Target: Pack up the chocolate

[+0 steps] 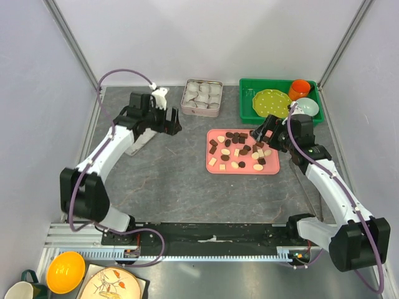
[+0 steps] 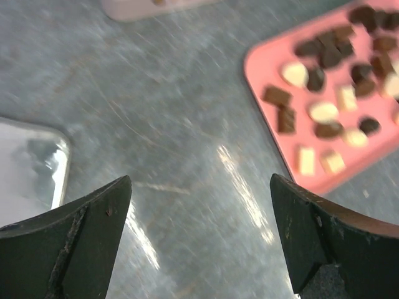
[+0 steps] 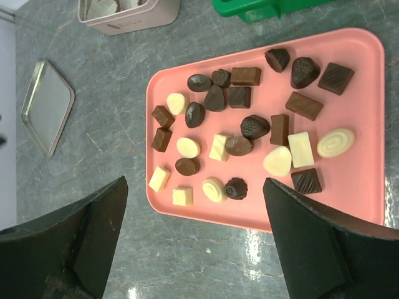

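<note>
Chocolate in dark brown and cream-white pieces lies scattered across a pink tray on the grey worktop, right of centre. The right tool hovers over the tray's far right corner, jaws spread wide, grasping nothing. The left tool, likewise released and empty, hangs above bare worktop left of the tray, near a metal tin of white paper cups at the far side. A flat metal lid lies further left.
</note>
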You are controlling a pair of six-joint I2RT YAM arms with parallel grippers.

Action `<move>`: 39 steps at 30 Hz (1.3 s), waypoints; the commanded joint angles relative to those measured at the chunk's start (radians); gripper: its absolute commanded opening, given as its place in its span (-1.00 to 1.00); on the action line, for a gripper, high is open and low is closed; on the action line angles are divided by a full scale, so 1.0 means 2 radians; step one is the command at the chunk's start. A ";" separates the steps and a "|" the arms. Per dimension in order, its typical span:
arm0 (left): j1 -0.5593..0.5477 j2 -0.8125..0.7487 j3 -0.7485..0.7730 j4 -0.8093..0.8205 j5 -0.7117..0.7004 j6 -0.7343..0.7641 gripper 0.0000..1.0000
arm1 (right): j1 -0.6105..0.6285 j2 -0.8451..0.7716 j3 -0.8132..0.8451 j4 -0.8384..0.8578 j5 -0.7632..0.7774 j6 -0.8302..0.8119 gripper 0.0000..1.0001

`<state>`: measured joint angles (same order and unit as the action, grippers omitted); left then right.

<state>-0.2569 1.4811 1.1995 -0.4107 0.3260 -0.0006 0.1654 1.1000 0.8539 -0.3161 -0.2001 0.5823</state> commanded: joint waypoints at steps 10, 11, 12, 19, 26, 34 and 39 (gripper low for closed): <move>-0.018 0.311 0.326 -0.044 -0.150 -0.053 0.99 | 0.071 -0.042 0.042 -0.011 0.109 -0.088 0.96; -0.018 0.329 0.378 -0.057 -0.154 -0.053 0.99 | 0.074 -0.041 0.045 -0.021 0.120 -0.089 0.96; -0.018 0.346 0.402 -0.072 -0.160 -0.054 0.99 | 0.076 -0.041 0.045 -0.024 0.137 -0.092 0.96; -0.017 0.432 0.517 -0.069 -0.161 -0.062 0.97 | 0.085 -0.059 0.023 -0.034 0.161 -0.101 0.87; -0.017 0.455 0.518 -0.048 -0.192 -0.075 0.62 | 0.085 -0.060 0.018 -0.060 0.174 -0.104 0.65; -0.016 0.480 0.517 -0.048 -0.211 -0.079 0.43 | 0.085 -0.068 0.012 -0.067 0.171 -0.097 0.60; -0.017 0.492 0.527 -0.042 -0.201 -0.083 0.43 | 0.085 -0.070 0.008 -0.068 0.169 -0.096 0.59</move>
<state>-0.2893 2.4477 2.1994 -0.5266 -0.0750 -0.1242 0.3302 0.9787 0.8768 -0.4473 0.1291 0.3885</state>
